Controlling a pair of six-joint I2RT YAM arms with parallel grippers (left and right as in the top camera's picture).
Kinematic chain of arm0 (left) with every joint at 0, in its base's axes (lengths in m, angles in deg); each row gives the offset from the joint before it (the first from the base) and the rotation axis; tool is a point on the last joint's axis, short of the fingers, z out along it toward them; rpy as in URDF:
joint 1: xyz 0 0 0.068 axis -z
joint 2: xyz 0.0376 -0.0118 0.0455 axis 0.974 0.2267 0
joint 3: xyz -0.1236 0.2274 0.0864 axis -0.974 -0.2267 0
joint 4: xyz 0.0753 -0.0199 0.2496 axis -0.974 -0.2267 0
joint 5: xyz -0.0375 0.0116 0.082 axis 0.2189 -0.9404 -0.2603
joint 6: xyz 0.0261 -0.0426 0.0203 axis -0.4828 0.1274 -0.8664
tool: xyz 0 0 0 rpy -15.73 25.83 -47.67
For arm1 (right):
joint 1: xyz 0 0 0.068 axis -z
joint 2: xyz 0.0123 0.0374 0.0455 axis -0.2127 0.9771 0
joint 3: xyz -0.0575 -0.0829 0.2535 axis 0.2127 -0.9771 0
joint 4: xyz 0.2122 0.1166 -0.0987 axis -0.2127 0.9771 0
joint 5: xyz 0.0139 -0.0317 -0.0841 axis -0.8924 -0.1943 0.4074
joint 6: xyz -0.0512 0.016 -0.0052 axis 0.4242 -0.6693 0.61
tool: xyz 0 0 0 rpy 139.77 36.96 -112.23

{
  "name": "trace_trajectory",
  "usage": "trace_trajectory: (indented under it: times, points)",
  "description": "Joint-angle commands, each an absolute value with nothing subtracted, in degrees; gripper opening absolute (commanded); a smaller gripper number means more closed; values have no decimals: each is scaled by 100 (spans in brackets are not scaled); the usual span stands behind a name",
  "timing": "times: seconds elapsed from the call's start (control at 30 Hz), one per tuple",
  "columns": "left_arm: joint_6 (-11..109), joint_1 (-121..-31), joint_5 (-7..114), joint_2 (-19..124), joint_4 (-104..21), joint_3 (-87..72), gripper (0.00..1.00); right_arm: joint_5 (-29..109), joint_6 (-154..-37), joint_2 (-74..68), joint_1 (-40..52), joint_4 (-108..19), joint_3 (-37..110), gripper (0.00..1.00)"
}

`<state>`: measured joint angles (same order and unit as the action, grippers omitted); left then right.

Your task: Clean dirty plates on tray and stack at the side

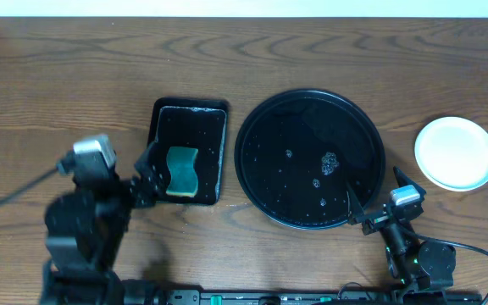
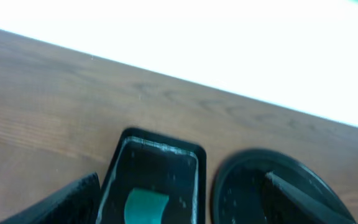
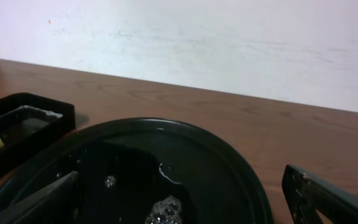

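The tray (image 1: pixel 246 127) just ahead of the right gripper (image 1: pixel 375 193) carries only suds and droplets. The plates (image 1: pixel 456 152) sit stacked on the table beyond that gripper, to its right. Both it and the left gripper (image 1: pixel 148 178) stand with jaws apart and empty, and the sponge (image 1: pixel 181 170) rests just ahead of the left one, so the task appears complete.

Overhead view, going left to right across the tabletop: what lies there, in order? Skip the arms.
First the small rectangular black tray with a green sponge in it → large round black tray, wet, with suds → stack of pale plates.
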<state>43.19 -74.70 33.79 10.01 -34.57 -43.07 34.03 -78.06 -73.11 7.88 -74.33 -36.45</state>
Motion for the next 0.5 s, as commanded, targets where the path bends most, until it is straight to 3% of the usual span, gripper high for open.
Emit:
trace_trajectory:
  times: [0.0,0.47]
  points:
    - [4083,-7511,3457,251,-3068,-5137,82,3435,-7745,-7346,812,-7429,-3664,99]
    - [4070,-7511,3455,-1908,-1020,-7966,82,3435,-7742,-7346,812,-7429,-3664,99]
